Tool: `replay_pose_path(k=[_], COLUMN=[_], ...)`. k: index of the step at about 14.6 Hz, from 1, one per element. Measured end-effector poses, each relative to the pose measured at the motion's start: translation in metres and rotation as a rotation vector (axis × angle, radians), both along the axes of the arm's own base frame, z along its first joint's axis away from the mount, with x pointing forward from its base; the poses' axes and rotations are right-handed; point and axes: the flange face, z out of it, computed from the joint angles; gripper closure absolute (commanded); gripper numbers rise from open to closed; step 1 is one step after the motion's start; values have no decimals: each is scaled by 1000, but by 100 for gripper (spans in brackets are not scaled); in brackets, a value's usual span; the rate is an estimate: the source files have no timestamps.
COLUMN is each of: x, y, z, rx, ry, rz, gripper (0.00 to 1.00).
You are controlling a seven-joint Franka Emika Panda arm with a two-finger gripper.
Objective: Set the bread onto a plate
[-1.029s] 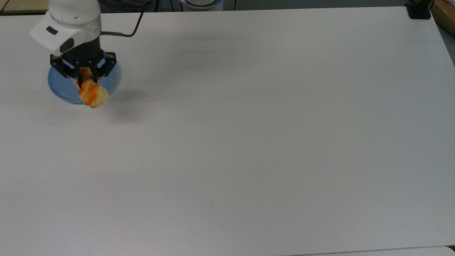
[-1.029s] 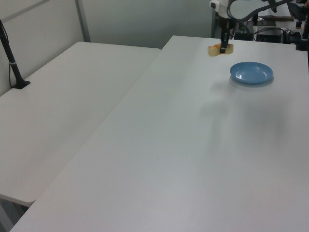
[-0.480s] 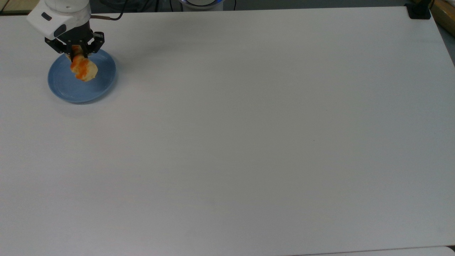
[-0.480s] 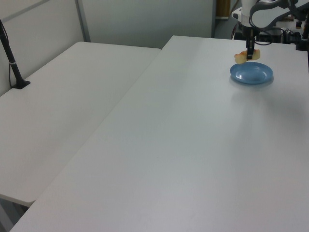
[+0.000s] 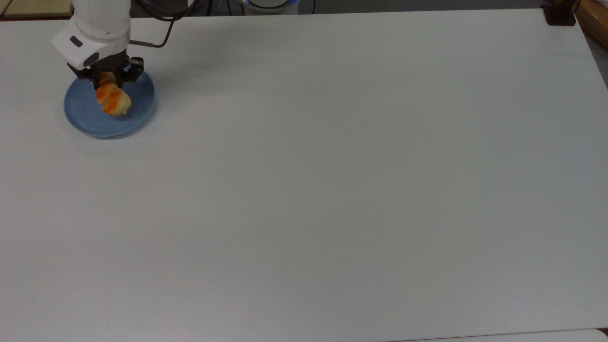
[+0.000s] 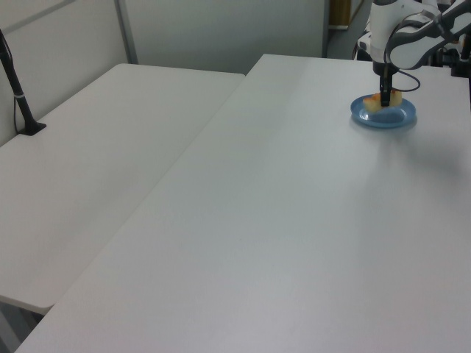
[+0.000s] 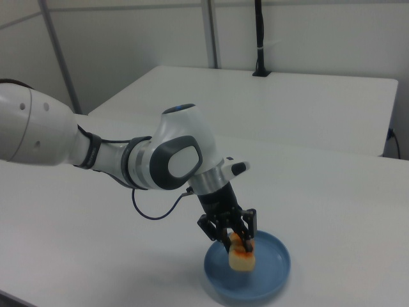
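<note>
Bread (image 5: pixel 113 100) in opening end effector (image 5: pixel 106 85), over plate (image 5: pixel 83 114).

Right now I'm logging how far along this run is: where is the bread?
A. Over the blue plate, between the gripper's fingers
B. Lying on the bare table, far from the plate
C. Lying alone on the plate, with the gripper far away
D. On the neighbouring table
A. The bread sits over the plate with the gripper opening around its upper end; the right view shows the same position.
</note>
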Motion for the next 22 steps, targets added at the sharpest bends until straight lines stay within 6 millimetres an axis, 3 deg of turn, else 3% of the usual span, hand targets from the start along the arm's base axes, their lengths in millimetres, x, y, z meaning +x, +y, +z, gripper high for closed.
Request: replay_pose_path(k=[2, 6, 10, 17, 22], x=[0, 2, 6, 35, 40], y=[-2, -6, -2, 66, 122], z=[-2, 12, 58, 168, 206], rx=[-2, -9, 13, 185, 274], ry=[-11, -50, -143, -160, -151], rz=[-38, -70, -194, -334, -399], gripper=[0, 0, 0, 0, 0])
